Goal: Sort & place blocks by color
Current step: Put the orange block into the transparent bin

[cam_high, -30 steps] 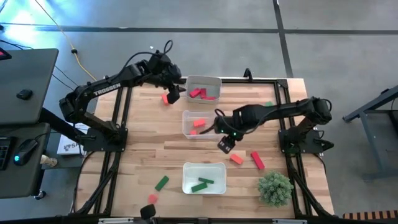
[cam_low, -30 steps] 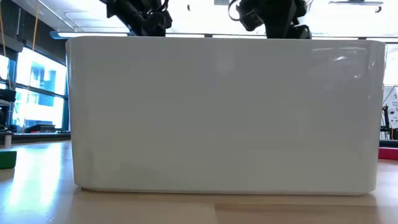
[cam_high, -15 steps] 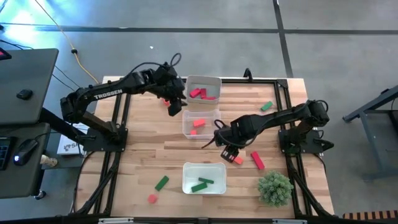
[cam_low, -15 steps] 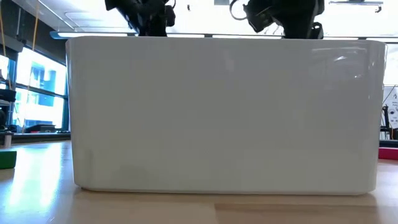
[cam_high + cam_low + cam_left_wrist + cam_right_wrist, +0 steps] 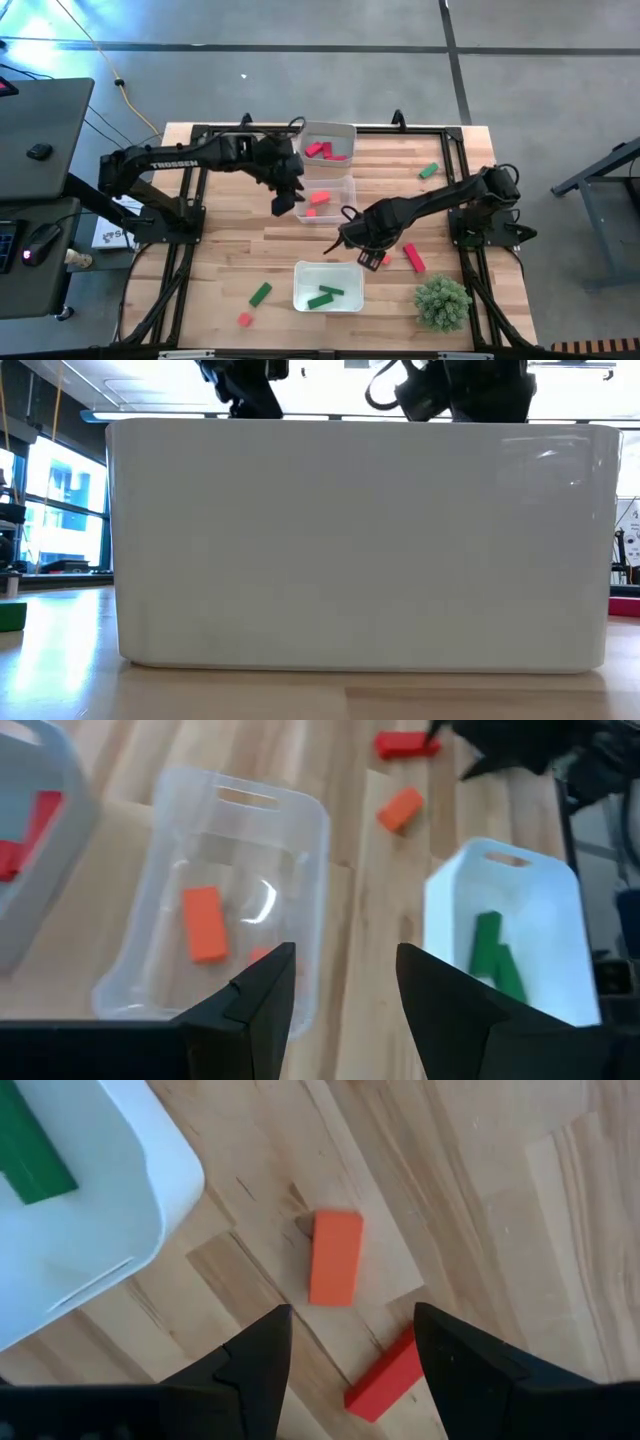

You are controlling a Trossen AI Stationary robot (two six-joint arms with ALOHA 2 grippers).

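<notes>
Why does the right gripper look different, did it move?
Yes. The right gripper moved toward the green-block tray, now above the loose orange block.

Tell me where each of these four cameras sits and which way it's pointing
High: overhead, straight down on table, both arms.
Low: table height, facing a white tray; arm parts above.
Left wrist: past open jaws of left gripper into the clear tray.
Right wrist: past open jaws of right gripper at orange block, shared with left wrist view.

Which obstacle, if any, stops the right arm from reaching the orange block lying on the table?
Probably none: the right gripper hangs just above the orange block, jaws open, bare wood around it.
</notes>
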